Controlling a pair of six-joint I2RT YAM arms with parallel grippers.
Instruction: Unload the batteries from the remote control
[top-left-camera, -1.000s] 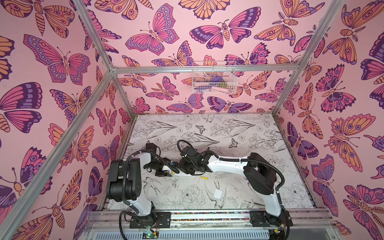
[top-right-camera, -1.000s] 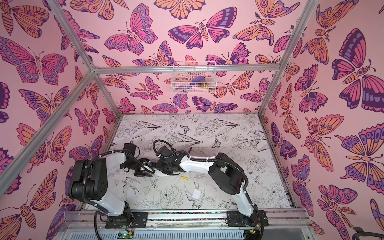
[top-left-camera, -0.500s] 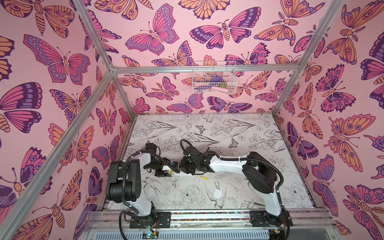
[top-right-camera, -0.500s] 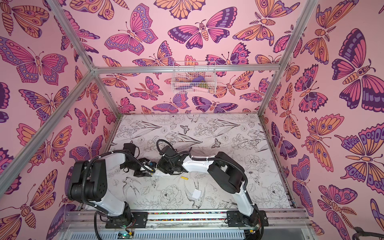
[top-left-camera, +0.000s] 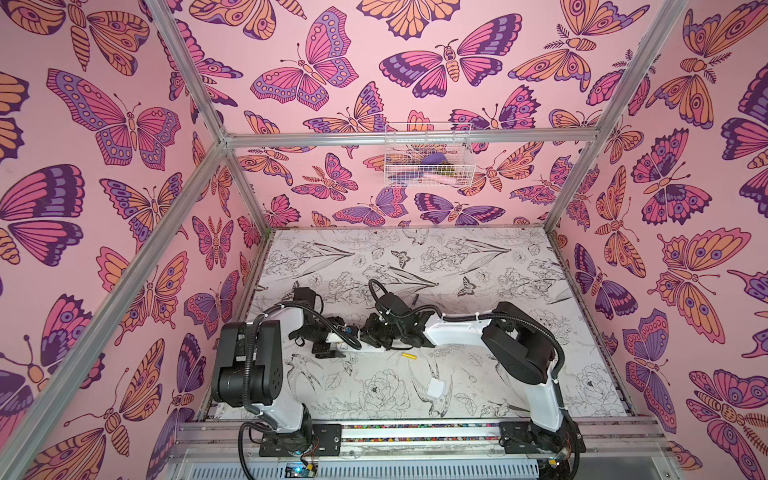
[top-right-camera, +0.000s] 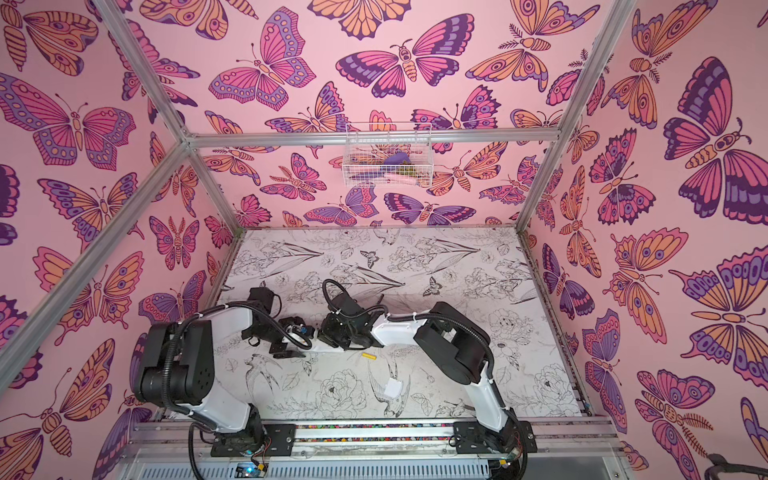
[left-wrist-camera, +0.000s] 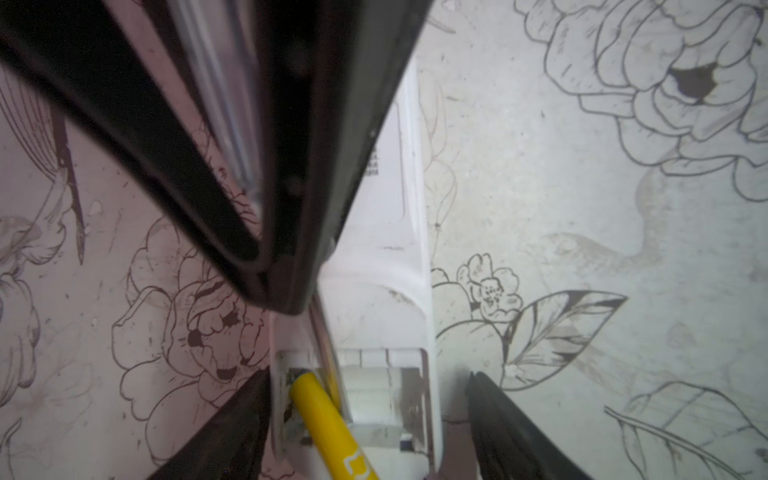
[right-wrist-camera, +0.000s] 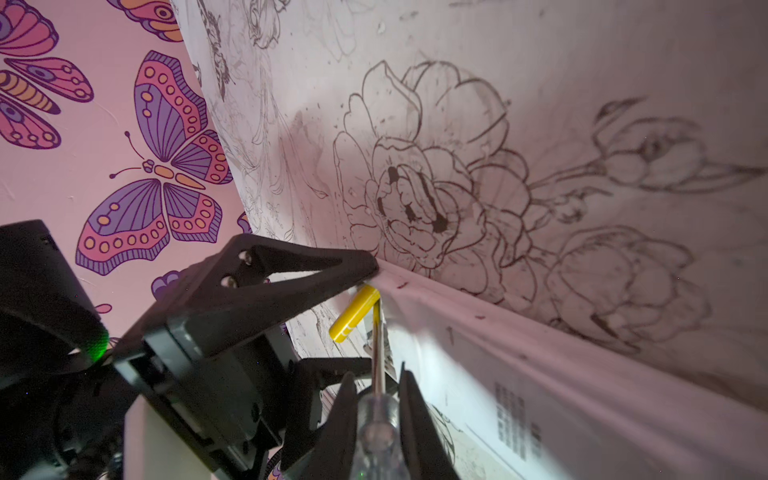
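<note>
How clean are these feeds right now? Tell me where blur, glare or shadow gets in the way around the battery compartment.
Left wrist view: the yellow battery in the remote is sharp, the right gripper near the lens blurred and dark. Right wrist view: the screwdriver handle is out of focus, glare whitens the remote's face. Both top views: evenly lit, arms mostly hide the remote.

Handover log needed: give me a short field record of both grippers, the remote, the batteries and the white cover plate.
tilted battery: yellow, one end lifted out of the remote compartment
loose battery: yellow, lying on the table
left gripper: open, straddling the remote
right gripper: shut on tool, tip by the tilted battery
cover plate: on the table, apart from the remote
</note>
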